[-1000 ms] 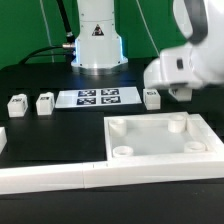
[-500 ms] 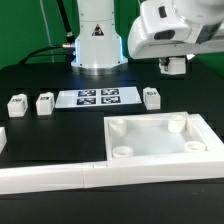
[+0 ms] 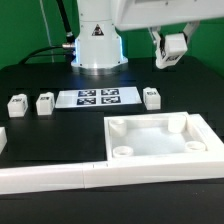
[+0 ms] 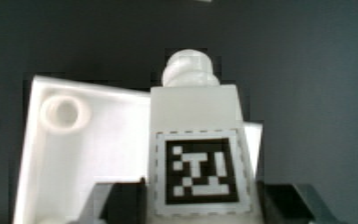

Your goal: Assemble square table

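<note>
Wrist view | leg [image 4: 201, 130] clamped between jaws | square slab [image 4: 91, 160] beyond

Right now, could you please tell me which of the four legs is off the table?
The leg held in the gripper, up at the exterior view's upper right; the other three legs lie on the black table.

Black tbl [image 3: 30, 80] – slab [image 3: 160, 142], 3 legs [image 3: 45, 102], marker board [image 3: 98, 97], border wall [image 3: 60, 178] on it.
</note>
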You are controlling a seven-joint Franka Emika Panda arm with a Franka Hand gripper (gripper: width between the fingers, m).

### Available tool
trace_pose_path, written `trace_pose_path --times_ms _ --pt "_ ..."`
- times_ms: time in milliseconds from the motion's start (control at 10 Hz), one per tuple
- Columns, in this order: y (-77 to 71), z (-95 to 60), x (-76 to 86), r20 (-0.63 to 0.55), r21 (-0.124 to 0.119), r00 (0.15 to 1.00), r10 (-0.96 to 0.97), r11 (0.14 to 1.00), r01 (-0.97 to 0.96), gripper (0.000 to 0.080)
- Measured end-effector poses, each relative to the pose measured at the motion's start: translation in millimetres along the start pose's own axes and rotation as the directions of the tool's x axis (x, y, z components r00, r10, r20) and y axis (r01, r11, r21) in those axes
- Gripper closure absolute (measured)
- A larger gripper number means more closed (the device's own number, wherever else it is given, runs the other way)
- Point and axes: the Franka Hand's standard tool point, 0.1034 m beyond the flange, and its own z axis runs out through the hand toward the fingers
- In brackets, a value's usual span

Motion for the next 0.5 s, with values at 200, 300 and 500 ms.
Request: trace_pose_path --times_ms 200,300,500 --pt "-2.2 8.6 0.6 -0.168 -0.002 0.986 0.002 1.000 -0.002 0.0509" --pt "-1.9 6.5 4.8 -0.237 -0.004 0.972 0.002 1.000 -0.003 0.0509" --pt "0.1 11.5 23.0 -0.426 -0.005 0.905 -0.005 1.000 0.003 0.0509"
